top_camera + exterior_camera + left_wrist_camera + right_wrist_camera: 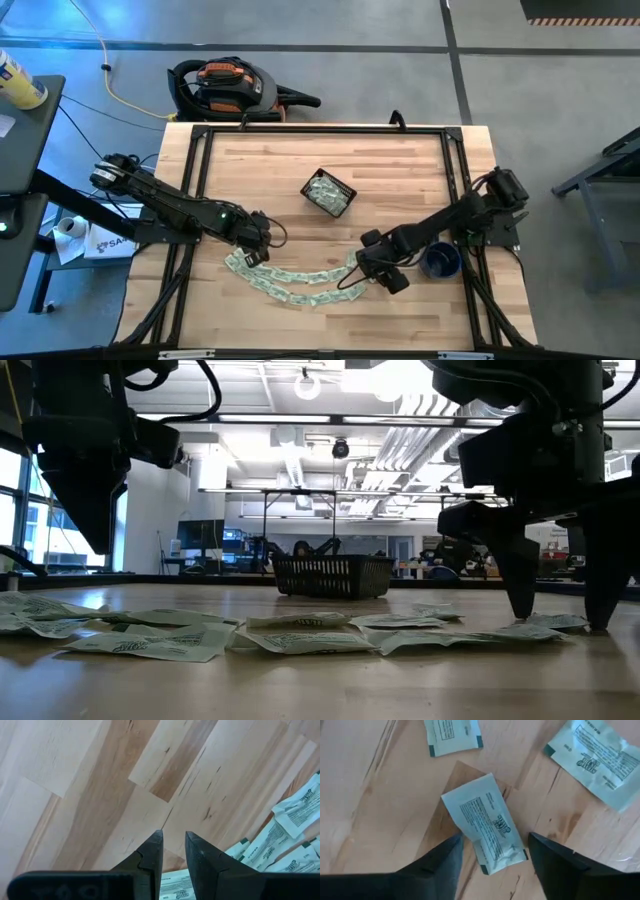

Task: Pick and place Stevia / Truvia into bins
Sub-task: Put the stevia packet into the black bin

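Here, the right gripper (pixel 492 852) straddles one pale green-and-white paper sachet (pixel 485 822) at the lower centre of its wrist frame, fingers spread wide apart.

From above, the curved trail of scattered sachets (pixel 290 280) crosses the lower middle of the light wooden table (pixel 260 165), and the dark slatted rectangular basket (pixel 328 193), sachets inside, sits at centre, well apart from both arms. The level view hides the basket's contents behind its mesh. The left gripper (pixel 173 847), fingers narrowly parted and empty, hovers over bare wood beside the trail's left end; its wrist view cuts sachets off at the frame's right edge. A dark blue mug (pixel 440 262) stands lower right, partly hidden by the right arm.
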